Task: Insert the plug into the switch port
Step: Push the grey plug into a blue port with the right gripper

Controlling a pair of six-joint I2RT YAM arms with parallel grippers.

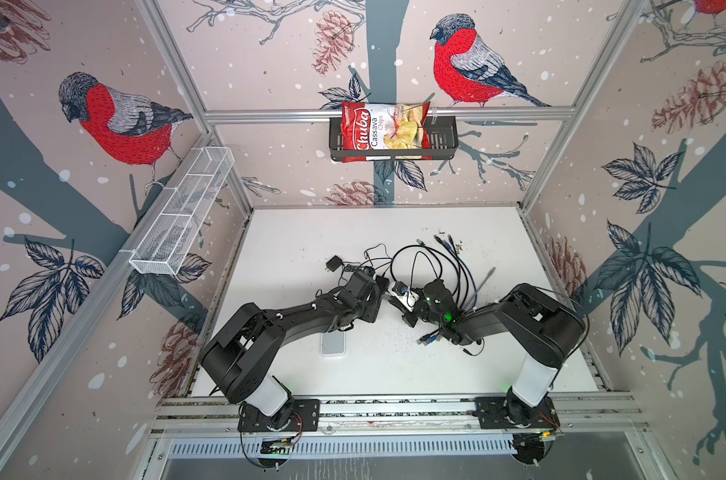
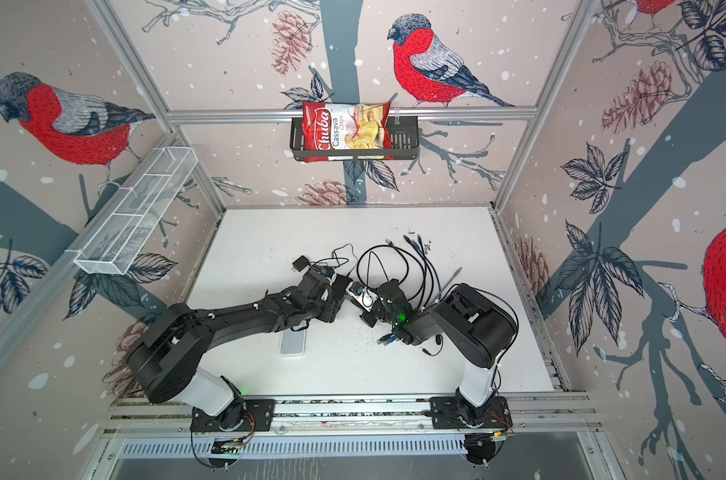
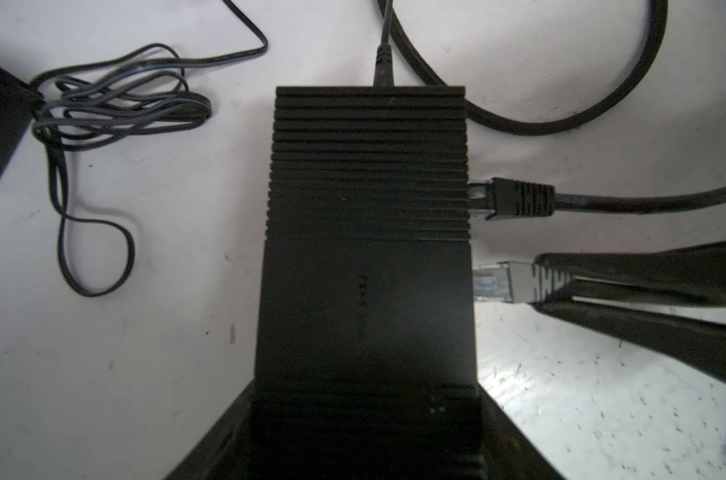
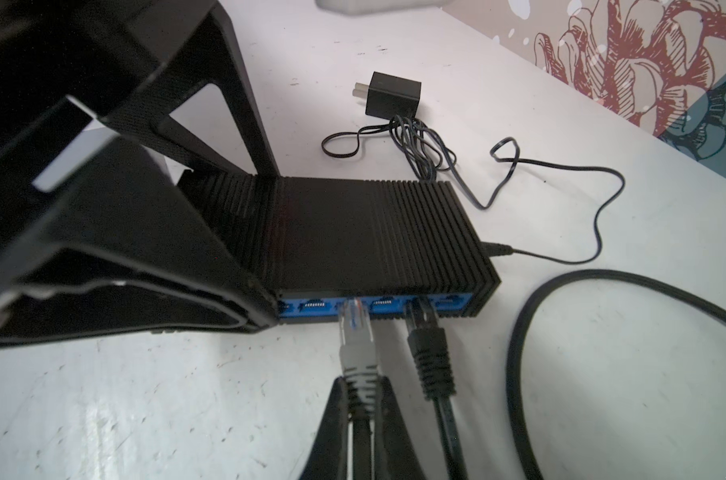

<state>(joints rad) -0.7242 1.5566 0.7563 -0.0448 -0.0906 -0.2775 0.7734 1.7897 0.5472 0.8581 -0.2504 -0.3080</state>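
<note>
The switch (image 4: 374, 232) is a black ribbed box with a blue port face, lying flat on the white table. My left gripper (image 3: 365, 390) is shut on it, one finger on each long side. The left fingers (image 4: 228, 291) show large in the right wrist view. The plug (image 4: 355, 328) has a clear tip and a grey boot. My right gripper (image 4: 363, 384) is shut on that boot. The plug's tip sits at the mouth of a port on the blue face, with a black plug (image 4: 430, 353) seated two ports along. The left wrist view shows the grey plug (image 3: 498, 282) against the switch (image 3: 365, 208).
A black power adapter (image 4: 392, 93) with a thin tangled cord lies behind the switch. A thick black cable (image 4: 519, 332) loops beside it. Several loose cables (image 1: 457, 266) lie at the back right, a white device (image 1: 333, 344) under the left arm.
</note>
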